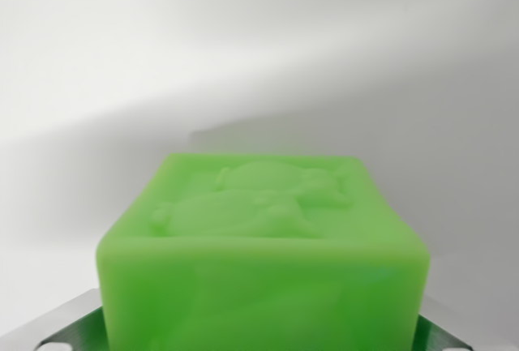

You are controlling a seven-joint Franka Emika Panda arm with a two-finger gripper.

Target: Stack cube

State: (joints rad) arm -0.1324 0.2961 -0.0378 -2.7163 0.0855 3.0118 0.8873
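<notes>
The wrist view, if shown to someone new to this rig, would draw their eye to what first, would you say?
A bright green cube fills the lower middle of the wrist view, very close to the camera, with a raised relief figure moulded into its top face. Grey metal parts of the gripper peek out at either lower corner, beside the cube; whether they clamp it cannot be told. Behind is only a plain white surface crossed by soft shadow.

Bare white backdrop; place cannot tell.

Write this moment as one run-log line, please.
view: wrist | object: green cube with relief on top, close to camera | tool: metal parts at cube's lower corners, grip unclear | background: white surface
</notes>
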